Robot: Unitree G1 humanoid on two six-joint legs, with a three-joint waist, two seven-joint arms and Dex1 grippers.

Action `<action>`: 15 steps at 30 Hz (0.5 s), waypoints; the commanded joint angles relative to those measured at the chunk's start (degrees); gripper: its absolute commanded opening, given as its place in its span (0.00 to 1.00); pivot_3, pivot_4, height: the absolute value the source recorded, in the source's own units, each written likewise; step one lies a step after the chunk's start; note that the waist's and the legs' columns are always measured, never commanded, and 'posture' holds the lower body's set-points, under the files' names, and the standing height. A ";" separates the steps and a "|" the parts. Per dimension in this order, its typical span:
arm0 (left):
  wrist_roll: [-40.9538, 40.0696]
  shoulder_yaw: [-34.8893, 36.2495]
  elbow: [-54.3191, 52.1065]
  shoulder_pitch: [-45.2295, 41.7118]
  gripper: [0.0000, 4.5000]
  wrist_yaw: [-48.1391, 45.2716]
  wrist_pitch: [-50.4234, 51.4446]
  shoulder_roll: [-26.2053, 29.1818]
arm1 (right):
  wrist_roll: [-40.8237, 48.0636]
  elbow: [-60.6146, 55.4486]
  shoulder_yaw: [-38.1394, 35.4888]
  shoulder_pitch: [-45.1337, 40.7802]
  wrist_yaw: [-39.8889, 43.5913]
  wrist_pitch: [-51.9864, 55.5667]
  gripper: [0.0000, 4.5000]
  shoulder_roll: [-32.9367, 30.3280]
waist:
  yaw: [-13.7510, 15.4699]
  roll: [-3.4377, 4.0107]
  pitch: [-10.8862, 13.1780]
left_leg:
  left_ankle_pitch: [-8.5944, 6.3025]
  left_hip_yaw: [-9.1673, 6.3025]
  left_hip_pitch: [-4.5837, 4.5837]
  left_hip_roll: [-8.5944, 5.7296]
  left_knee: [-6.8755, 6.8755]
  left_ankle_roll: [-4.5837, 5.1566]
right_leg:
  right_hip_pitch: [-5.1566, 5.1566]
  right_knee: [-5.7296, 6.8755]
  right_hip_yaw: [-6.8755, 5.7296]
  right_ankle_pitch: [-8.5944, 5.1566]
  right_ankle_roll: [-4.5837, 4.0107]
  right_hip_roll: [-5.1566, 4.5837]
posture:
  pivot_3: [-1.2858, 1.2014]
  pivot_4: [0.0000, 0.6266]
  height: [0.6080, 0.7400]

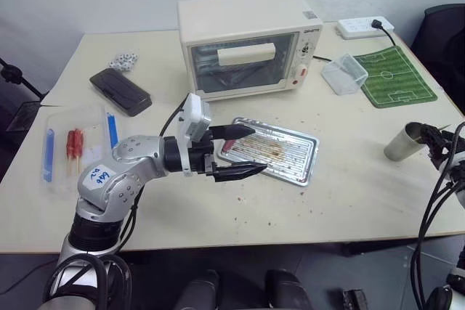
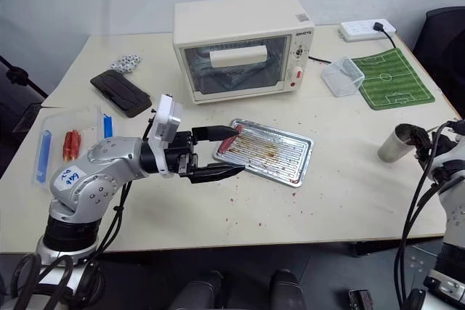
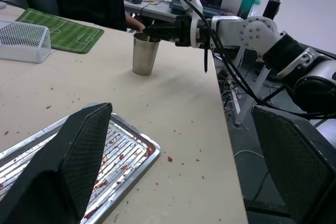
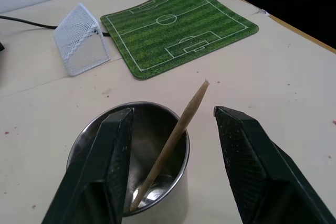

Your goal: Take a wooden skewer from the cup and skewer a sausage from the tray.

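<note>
Right gripper point(image 4: 172, 124): the two black fingers point(image 4: 113, 145) stand apart on either side of the skewer point(image 4: 170, 140), with a gap showing on each side of it; nothing is gripped yet. The skewer leans in the cup point(image 4: 157, 182), lower end on the steel floor, upper end rising clear of the rim. The cup stands upright near the table's point(image 1: 349, 201) right edge, well apart from the tray point(image 1: 294, 154). Beyond the cup lie a white mesh goal point(image 4: 81, 38) and a green pitch mat point(image 4: 178, 22). Left gripper point(image 1: 243, 152): fingers released and spread wide, hovering level over the tray's near-left corner, holding nothing. The sausage point(image 1: 228, 145), glossy red, lies in that corner of the tray, just beside the upper finger. Further out, a toaster oven point(image 1: 247, 41) stands behind the tray and a clear box point(image 1: 73, 147) with more red sausages and blue sticks sits at the table's left. Handling, as judged: the skewer is very light, stiff but thin and easily snapped, so it should be pinched on the exposed stretch above the rim with modest force, leaving the tip free. The cup is light and may tip if the stick drags its wall. The sausage looks soft and slick, likely to roll on the ribbed tray unless steadied.
</note>
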 commanded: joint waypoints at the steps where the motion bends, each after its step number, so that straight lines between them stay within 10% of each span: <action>1: 0.47 0.18 0.02 -1.25 1.00 -0.24 -1.53 -0.03 | -0.22 0.17 -0.31 -1.29 1.07 -2.58 0.56 -1.52 | 0.01 0.00 0.00 | 0.00 0.02 0.00 0.00 0.01 0.00 | 0.00 0.00 0.00 0.01 0.01 0.00 | 0.52 0.24 1.00; 9: 1.30 -0.19 0.87 -1.44 1.00 -0.89 -2.63 -0.24 | -0.18 -0.17 0.02 -1.34 1.43 -3.19 0.02 -1.08 | -0.02 0.00 0.00 | 0.00 0.05 0.01 0.01 0.01 0.00 | -0.01 0.01 0.01 0.01 0.02 0.01 | 0.52 0.24 1.00; 15: 1.78 -0.49 1.20 -1.45 1.00 -1.29 -3.31 -0.21 | -0.30 -0.86 0.39 -1.67 1.14 -3.50 0.01 -1.26 | 0.00 -0.02 0.01 | 0.00 0.06 0.01 0.01 0.01 0.00 | -0.02 0.01 0.03 0.01 0.02 0.01 | 0.52 0.24 1.00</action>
